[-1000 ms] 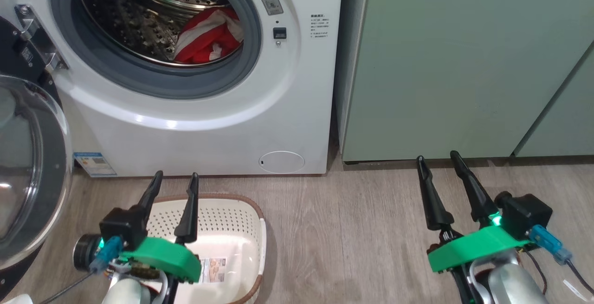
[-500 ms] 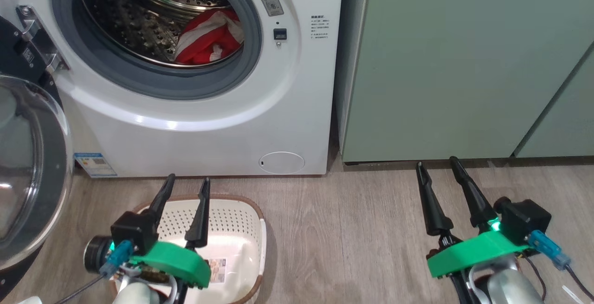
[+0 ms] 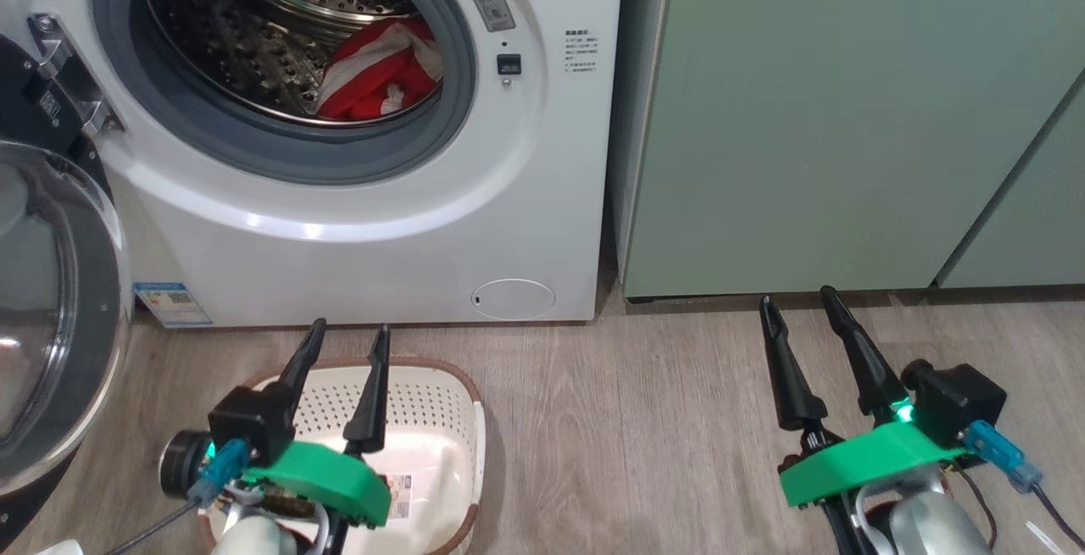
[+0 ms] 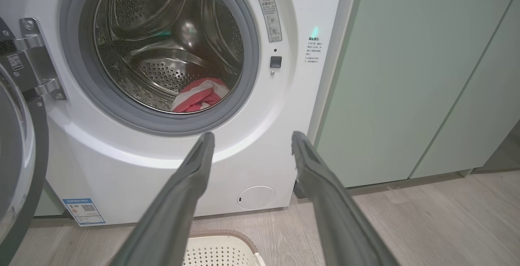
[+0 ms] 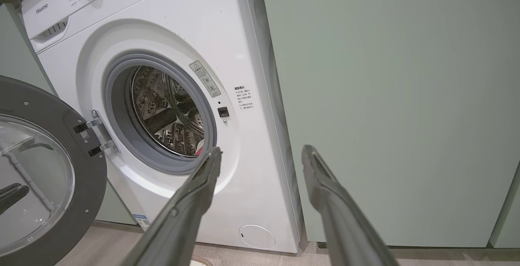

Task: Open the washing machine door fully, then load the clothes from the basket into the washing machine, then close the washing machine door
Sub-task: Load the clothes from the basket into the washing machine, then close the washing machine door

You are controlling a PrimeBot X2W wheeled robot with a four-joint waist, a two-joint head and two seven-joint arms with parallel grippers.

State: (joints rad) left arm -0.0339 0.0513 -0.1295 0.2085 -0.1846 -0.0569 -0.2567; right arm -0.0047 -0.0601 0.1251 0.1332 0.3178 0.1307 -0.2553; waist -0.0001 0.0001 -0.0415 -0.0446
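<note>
The washing machine (image 3: 339,258) stands on plank floor (image 3: 636,419) beside green cabinets (image 3: 848,114), left hand (image 3: 350,325) and right hand (image 3: 797,296) spread, empty.

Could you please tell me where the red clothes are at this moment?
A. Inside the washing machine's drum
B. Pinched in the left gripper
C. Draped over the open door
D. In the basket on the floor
A: the clothes lie in the steel drum of the washing machine, behind its grey gasket, while the visible part of the basket holds no red fabric.
</note>
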